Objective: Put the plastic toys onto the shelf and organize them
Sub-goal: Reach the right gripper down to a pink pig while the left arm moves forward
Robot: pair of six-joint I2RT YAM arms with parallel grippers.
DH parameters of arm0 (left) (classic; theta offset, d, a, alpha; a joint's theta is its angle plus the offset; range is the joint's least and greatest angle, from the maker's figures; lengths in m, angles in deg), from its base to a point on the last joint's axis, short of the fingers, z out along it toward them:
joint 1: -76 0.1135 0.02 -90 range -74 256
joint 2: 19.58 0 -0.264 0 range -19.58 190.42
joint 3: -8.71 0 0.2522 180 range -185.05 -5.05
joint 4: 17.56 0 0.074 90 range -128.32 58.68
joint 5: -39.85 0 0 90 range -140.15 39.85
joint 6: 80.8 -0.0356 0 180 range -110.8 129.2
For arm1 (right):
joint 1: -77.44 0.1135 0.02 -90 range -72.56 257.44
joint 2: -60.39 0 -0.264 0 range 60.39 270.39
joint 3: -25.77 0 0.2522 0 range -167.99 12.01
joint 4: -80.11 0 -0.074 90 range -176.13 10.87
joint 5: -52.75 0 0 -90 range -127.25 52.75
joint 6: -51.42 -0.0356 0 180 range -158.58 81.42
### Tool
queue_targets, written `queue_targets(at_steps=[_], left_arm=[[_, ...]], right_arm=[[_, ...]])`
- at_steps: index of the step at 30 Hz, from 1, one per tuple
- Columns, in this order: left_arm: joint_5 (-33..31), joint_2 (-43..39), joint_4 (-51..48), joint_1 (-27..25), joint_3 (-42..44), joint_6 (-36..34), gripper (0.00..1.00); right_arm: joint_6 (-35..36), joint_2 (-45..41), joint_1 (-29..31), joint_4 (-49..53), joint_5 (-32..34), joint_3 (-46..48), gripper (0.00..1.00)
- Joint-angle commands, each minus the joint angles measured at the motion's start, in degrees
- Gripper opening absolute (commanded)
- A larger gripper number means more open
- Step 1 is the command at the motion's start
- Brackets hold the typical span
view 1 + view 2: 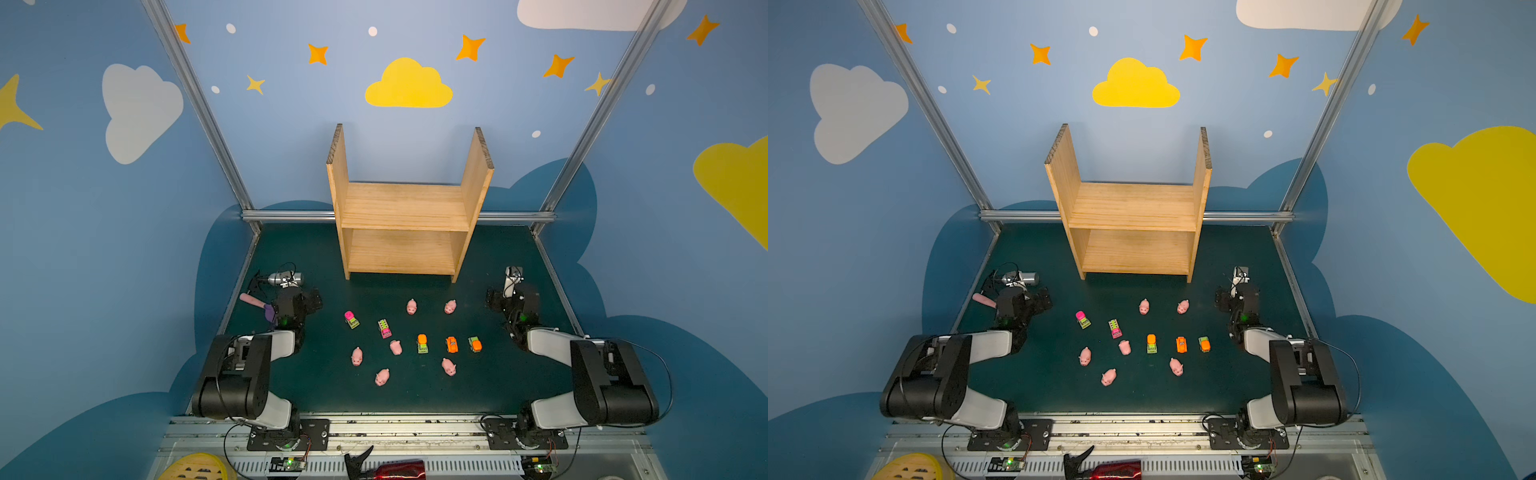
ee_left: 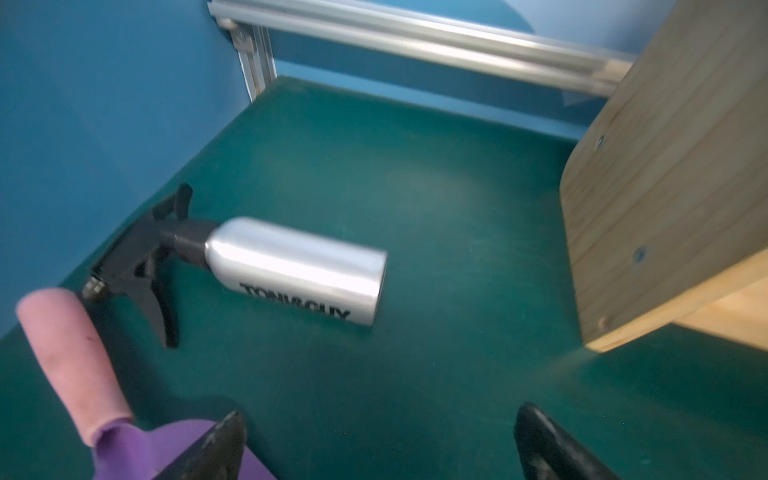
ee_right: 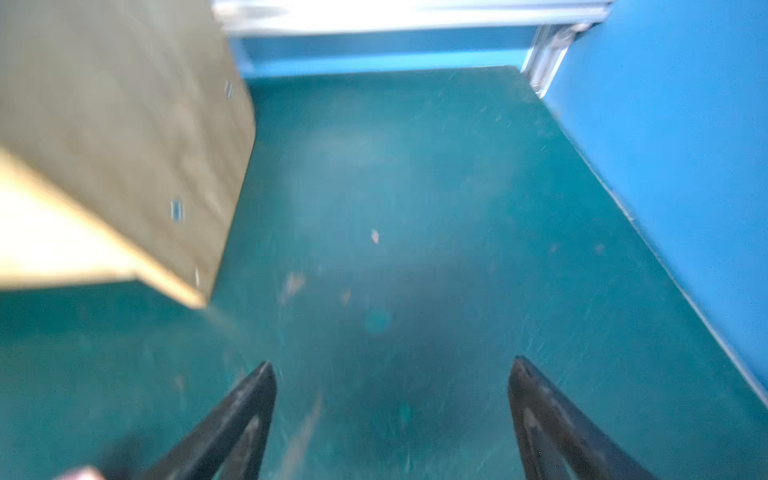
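Left claw (image 2: 380, 415) and right claw (image 3: 392, 363) gape empty, shelf (image 1: 405, 208) bare: next, likely, a reach inward for a pig (image 1: 450, 306).

The shelf (image 1: 405, 216) stands at the rear centre of the table (image 1: 478, 386). The toys (image 1: 422, 344) lie scattered before it; the bottle (image 1: 286, 277) lies far left.

Right wrist view is blurred throughout, with the shelf (image 3: 124, 145) cut off at the frame edge. The purple scoop (image 1: 254, 301) is largely hidden behind the left arm (image 1: 286, 309) in both top views. Toy vehicle (image 1: 384, 328) details are too small to tell.
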Motion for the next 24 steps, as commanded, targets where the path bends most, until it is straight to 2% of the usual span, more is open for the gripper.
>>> queue_targets(at_steps=[1, 3, 7, 10, 12, 18, 24], left_arm=[[-5.00, -3.99, -9.90, -2.24, -3.69, -0.17, 1.00], [-6.87, -5.94, -12.88, -4.65, -4.33, 0.12, 1.00], [-7.66, -11.17, -16.91, -11.00, -4.73, 1.00, 1.00], [-9.86, -14.31, -20.58, -17.71, -5.73, 0.44, 1.00], [-10.88, -16.17, -23.59, -21.92, -6.64, 0.66, 1.00], [-8.34, -24.44, -28.71, -31.27, -4.35, 3.65, 1.00], [-7.74, -33.94, -30.46, -37.93, 2.24, 8.97, 1.00]], right_arm=[[-8.20, -1.61, 2.81, 20.83, 11.75, -7.84, 0.88], [-12.71, -1.47, 4.85, 29.98, 15.93, -12.31, 0.89], [-17.06, -1.86, 7.82, 42.25, 14.36, -16.70, 0.89], [-19.07, -5.14, 11.71, 44.34, 13.13, -14.84, 0.89], [-19.76, -8.01, 14.07, 44.77, 9.93, -12.88, 0.87], [-28.38, -16.16, 20.89, 42.09, 4.91, -4.98, 0.78], [-34.46, -16.68, 26.67, 38.84, 7.22, 0.32, 0.73]])
